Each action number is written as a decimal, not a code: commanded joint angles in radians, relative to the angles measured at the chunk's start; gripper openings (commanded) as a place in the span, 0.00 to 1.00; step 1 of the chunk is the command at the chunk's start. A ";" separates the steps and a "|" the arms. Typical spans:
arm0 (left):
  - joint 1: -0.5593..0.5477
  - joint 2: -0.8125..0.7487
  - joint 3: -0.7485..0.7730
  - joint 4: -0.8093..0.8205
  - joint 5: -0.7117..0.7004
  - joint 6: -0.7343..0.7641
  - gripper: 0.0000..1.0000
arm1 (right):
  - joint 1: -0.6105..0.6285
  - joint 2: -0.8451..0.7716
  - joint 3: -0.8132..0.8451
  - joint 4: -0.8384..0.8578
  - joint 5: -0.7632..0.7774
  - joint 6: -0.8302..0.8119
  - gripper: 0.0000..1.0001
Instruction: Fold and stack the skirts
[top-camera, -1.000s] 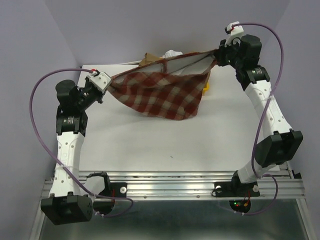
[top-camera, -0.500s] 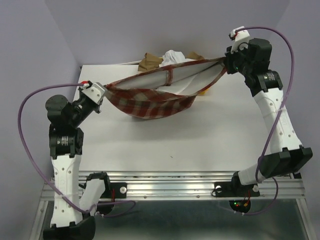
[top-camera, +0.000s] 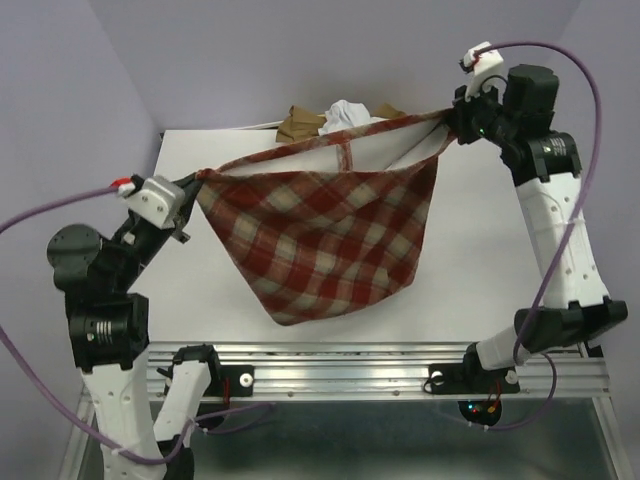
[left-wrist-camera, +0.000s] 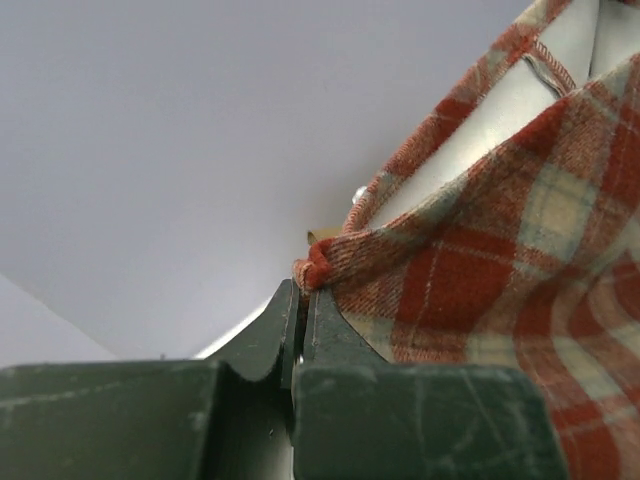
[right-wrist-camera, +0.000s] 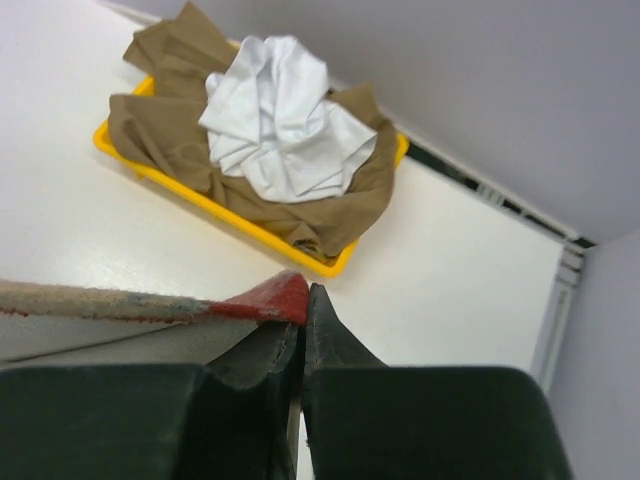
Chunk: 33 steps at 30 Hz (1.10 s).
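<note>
The red-and-beige checked skirt (top-camera: 320, 235) hangs in the air above the table, stretched between both grippers, its waist opening showing white lining. My left gripper (top-camera: 192, 182) is shut on its left waist corner (left-wrist-camera: 318, 268). My right gripper (top-camera: 450, 115) is shut on its right waist corner (right-wrist-camera: 275, 297). The skirt's lower part sags to a point near the table's front edge. The plain white skirt (right-wrist-camera: 280, 115) lies crumpled on the tan-brown skirt (right-wrist-camera: 340, 215) in the yellow tray (right-wrist-camera: 235, 228) at the back of the table; both peek out behind the checked skirt in the top view (top-camera: 345, 110).
The white table (top-camera: 470, 270) lies under the hanging skirt, with a metal rail (top-camera: 350, 375) along its near edge. Purple cables loop from both arms. Lilac walls stand close on the left, back and right.
Both grippers have lifted and pulled toward the near side; the left arm swung left and forward. The checked skirt, bunched low before, now hangs spread out and much larger in view.
</note>
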 joint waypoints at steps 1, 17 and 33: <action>0.013 0.217 -0.029 -0.072 -0.114 -0.067 0.00 | 0.027 0.238 0.019 -0.044 -0.078 0.045 0.01; 0.013 0.779 0.201 -0.121 -0.340 0.059 0.67 | 0.169 0.493 0.164 -0.145 -0.004 -0.083 0.86; -0.239 0.238 -0.510 -0.740 -0.261 1.205 0.57 | 0.389 -0.146 -0.919 -0.040 -0.221 -0.491 0.66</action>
